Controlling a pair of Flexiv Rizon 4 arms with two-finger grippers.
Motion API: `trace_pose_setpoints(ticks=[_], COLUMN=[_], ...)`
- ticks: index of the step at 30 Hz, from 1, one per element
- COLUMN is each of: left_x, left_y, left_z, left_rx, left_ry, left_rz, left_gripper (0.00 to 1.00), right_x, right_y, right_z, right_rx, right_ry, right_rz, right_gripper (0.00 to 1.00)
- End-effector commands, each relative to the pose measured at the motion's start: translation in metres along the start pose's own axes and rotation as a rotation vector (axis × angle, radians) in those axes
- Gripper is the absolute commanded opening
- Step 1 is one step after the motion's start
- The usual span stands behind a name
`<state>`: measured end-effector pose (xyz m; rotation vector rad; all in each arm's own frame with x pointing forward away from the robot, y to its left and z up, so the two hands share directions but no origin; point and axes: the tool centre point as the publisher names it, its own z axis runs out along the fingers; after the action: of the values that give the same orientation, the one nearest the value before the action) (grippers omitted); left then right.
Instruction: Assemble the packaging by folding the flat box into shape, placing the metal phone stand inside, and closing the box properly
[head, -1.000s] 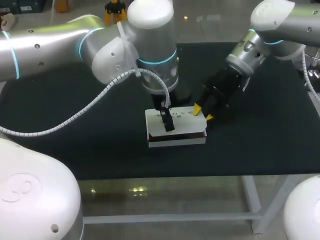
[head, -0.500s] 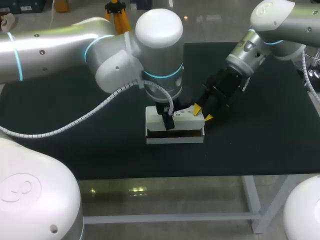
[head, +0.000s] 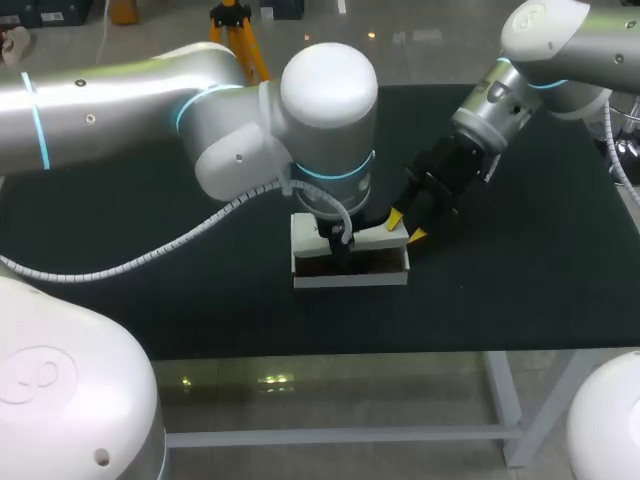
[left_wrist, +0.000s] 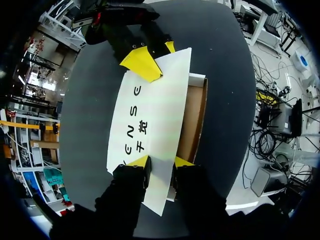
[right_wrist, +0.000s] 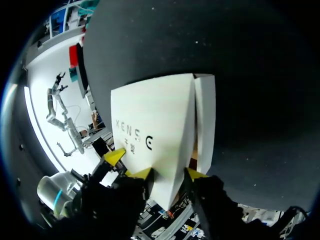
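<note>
A white cardboard box (head: 350, 273) stands mid-table with its printed lid (left_wrist: 150, 110) slightly raised, so the brown inside (left_wrist: 192, 125) shows along the front. My left gripper (head: 340, 240) comes down from above. Its yellow tips (left_wrist: 161, 162) close on the lid's front edge near the middle. My right gripper (head: 406, 227) is at the box's right end. It is part open on the lid (right_wrist: 150, 120) there, with one fingertip (left_wrist: 141, 62) on top and the other behind the folded edge. I see no phone stand in any view.
A black mat (head: 520, 280) covers the table, and its front edge runs a short way in front of the box. My left arm's white cable (head: 180, 225) loops over the mat to the left of the box.
My left arm has shifted right over the box and its fingers have narrowed onto the lid's front edge. The right arm and its grip have stayed put.
</note>
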<state>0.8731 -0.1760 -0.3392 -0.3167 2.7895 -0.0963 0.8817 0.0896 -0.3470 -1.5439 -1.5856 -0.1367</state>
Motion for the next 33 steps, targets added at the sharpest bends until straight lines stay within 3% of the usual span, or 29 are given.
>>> trace_pose_setpoints(ticks=[1,33], left_x=[0.008,0.02], left_y=[-0.002,0.001], left_z=[0.001,0.009], left_rx=[-0.01,-0.02], left_ry=[-0.019,-0.004], left_rz=[0.011,0.057], left_gripper=[0.25,0.35], right_x=[0.0,-0.012], right_y=[0.002,-0.012], right_z=[0.0,-0.008], right_rx=[0.004,-0.045], right_ry=[0.0,-0.008], right_rz=[0.0,0.018], right_gripper=[0.45,0.45])
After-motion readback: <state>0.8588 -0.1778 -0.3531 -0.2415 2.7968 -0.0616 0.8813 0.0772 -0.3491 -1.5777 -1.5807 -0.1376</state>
